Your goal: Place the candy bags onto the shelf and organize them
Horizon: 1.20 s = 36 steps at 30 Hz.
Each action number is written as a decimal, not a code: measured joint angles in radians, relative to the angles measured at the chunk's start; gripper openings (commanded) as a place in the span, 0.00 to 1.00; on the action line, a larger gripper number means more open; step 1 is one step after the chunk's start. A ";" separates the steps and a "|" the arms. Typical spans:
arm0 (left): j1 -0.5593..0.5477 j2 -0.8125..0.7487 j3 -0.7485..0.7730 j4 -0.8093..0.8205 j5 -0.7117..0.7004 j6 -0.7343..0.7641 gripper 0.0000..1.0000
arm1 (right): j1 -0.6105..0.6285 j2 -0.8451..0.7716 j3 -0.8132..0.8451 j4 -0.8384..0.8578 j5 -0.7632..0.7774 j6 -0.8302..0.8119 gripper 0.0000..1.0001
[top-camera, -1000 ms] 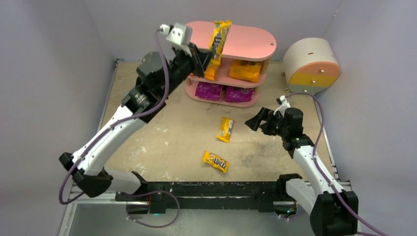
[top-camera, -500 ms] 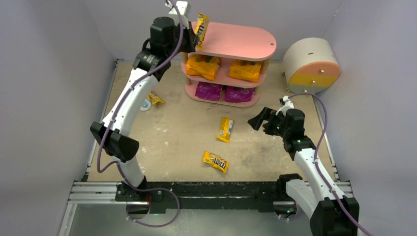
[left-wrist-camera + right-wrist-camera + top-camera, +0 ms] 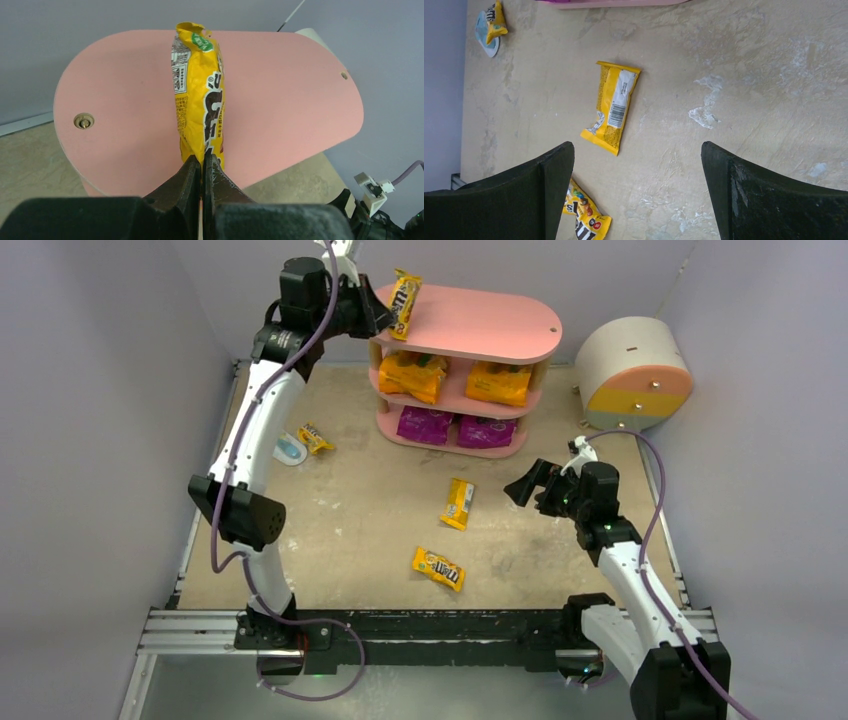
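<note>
On the beige table [image 3: 350, 490] three yellow packets [image 3: 459, 503] lay unplaced; the shelf [image 3: 480, 320] held four bags [image 3: 498, 383]; the left gripper [image 3: 202, 162] pinched a fourth packet [image 3: 200, 100] above its top, and the right gripper [image 3: 631, 150] gaped empty.

Yellow M&M's packet [image 3: 200, 100] upright over pink shelf [image 3: 480, 325] top, orange bags [image 3: 412, 375] middle, purple bags [image 3: 425, 425] bottom

Each arm is made of long white tubes joined by fat black lumps. The left arm [image 3: 258, 420] and the right arm [image 3: 628, 570] both have a thin purple cable [image 3: 213, 545] looping along them. Both stand on black feet on a silver and black rail [image 3: 430, 628]. The left gripper [image 3: 202, 162] has two black fingers [image 3: 185, 182] that get thin at the ends. The right gripper [image 3: 636, 150] has wide, dull black fingers [image 3: 549, 170] with rounded corners. A small white box [image 3: 340, 252] sits by the left wrist.
</note>
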 measured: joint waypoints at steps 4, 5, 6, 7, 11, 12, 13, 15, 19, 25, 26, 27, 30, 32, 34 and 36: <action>0.022 0.034 0.009 -0.001 0.051 -0.029 0.03 | 0.000 0.000 0.000 0.000 0.010 0.000 0.98; 0.026 0.041 0.013 -0.002 0.055 -0.035 0.08 | 0.000 0.000 0.000 0.000 0.010 0.000 0.98; 0.031 0.045 0.014 -0.001 0.059 -0.041 0.14 | 0.000 0.000 0.000 0.000 0.011 0.000 0.98; 0.032 0.046 0.016 -0.001 0.060 -0.045 0.20 | 0.000 0.000 0.000 0.000 0.012 0.000 0.98; 0.037 0.047 0.017 -0.005 0.059 -0.051 0.34 | 0.000 0.000 0.000 0.000 0.013 0.000 0.98; 0.038 0.047 0.018 -0.006 0.058 -0.051 0.36 | 0.000 0.000 0.000 0.000 0.013 0.000 0.98; 0.039 0.047 0.018 -0.007 0.055 -0.051 0.36 | 0.000 0.000 0.000 0.000 0.013 0.000 0.98; 0.041 0.047 0.018 -0.011 0.043 -0.050 0.37 | 0.000 0.000 0.000 0.000 0.013 0.000 0.98; 0.045 0.050 0.027 -0.035 0.003 -0.044 0.41 | 0.000 0.002 0.000 0.000 0.013 0.000 0.98; 0.048 0.055 0.050 -0.063 -0.075 -0.017 0.48 | 0.000 0.013 0.000 -0.001 0.013 0.000 0.98; 0.048 0.058 0.057 -0.066 -0.087 -0.006 0.49 | 0.000 0.015 0.000 0.000 0.013 0.000 0.98; 0.049 0.059 0.059 -0.066 -0.088 -0.006 0.49 | 0.000 0.017 0.000 -0.001 0.013 0.000 0.98; 0.051 0.066 0.068 -0.068 -0.100 0.007 0.54 | 0.000 0.021 0.000 -0.001 0.013 0.000 0.98; 0.051 0.066 0.068 -0.068 -0.099 0.018 0.62 | 0.000 0.022 0.000 -0.001 0.013 -0.001 0.98; 0.051 0.063 0.059 -0.050 -0.080 0.028 0.70 | 0.000 0.023 0.000 -0.001 0.012 -0.001 0.98; 0.051 0.054 0.041 -0.032 -0.064 0.035 0.78 | 0.000 0.031 0.000 0.000 0.012 -0.002 0.98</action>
